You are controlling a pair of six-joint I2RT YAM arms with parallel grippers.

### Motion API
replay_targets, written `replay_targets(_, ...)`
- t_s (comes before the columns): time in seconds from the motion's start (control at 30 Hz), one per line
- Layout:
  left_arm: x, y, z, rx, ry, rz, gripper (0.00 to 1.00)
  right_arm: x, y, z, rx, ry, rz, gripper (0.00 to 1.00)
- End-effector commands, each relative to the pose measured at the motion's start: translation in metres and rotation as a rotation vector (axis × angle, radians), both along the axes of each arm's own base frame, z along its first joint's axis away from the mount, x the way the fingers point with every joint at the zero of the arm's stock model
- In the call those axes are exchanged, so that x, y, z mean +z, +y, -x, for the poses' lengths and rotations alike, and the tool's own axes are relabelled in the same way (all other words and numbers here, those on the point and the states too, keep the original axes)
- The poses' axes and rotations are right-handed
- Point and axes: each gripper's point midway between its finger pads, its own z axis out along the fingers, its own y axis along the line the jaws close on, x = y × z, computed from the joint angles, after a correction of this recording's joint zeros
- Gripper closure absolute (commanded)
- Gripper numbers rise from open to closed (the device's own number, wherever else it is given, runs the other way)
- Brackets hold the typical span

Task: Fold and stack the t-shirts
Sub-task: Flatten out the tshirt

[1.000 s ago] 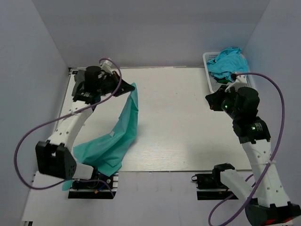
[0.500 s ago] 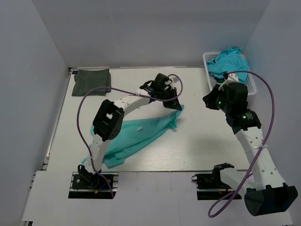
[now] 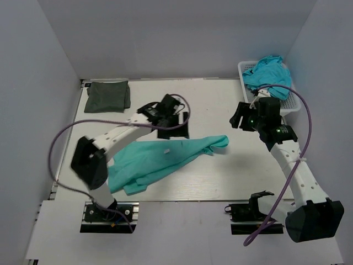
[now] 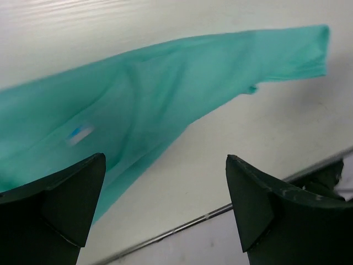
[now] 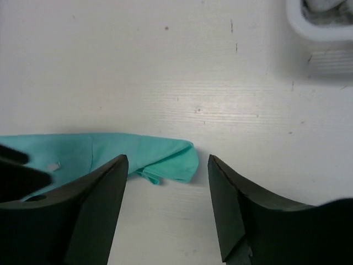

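The teal-green t-shirt (image 3: 160, 157) lies crumpled in a long strip across the table, with its right end (image 3: 220, 142) bunched up. In the left wrist view the shirt (image 4: 165, 83) shows a small white neck label (image 4: 80, 132). The dark olive-green t-shirt (image 3: 107, 96) lies folded square at the back left corner. My left gripper (image 3: 174, 130) hovers just behind the teal shirt's middle, open (image 4: 165, 159) and empty. My right gripper (image 3: 238, 119) is up and to the right of the shirt's end; in the right wrist view it is open (image 5: 168, 160) above that end (image 5: 171, 160), holding nothing.
A white basket (image 3: 246, 94) at the back right holds a heap of blue-green cloth (image 3: 267, 74); its corner (image 5: 317, 27) shows in the right wrist view. The table's front edge (image 4: 182, 226) runs below the left fingers.
The left gripper pulled the teal shirt from the left side to the table's middle, let it go and opened. The right gripper also opened and moved down.
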Motion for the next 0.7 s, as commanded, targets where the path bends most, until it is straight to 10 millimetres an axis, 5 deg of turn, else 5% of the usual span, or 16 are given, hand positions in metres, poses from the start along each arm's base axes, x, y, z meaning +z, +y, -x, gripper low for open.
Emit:
replay_targets(0.0,0.036,0.119,0.019,0.387,-0.101,-0.242,0.0,-0.02,0.021,0.002,0.173,0.022,0.038,0.3)
replay_targets(0.07,0.025,0.165,0.04,0.512,-0.07,-0.331,0.0,-0.024,0.04,0.002,0.261,0.004,0.038,0.25)
replay_targets(0.13,0.028,0.195,0.06,0.62,-0.055,-0.322,0.0,-0.036,0.06,0.003,0.369,0.015,0.047,0.25)
replay_targets(0.2,0.009,0.214,0.075,0.691,-0.009,-0.339,0.0,-0.05,0.087,0.002,0.454,0.027,0.06,0.25)
replay_targets(0.4,-0.004,0.2,0.051,0.697,-0.015,-0.185,0.0,-0.083,0.156,0.004,0.632,0.084,0.152,0.29)
replay_targets(0.67,-0.029,0.186,0.047,0.542,-0.019,-0.186,0.0,-0.129,0.188,-0.001,0.636,0.144,0.326,0.33)
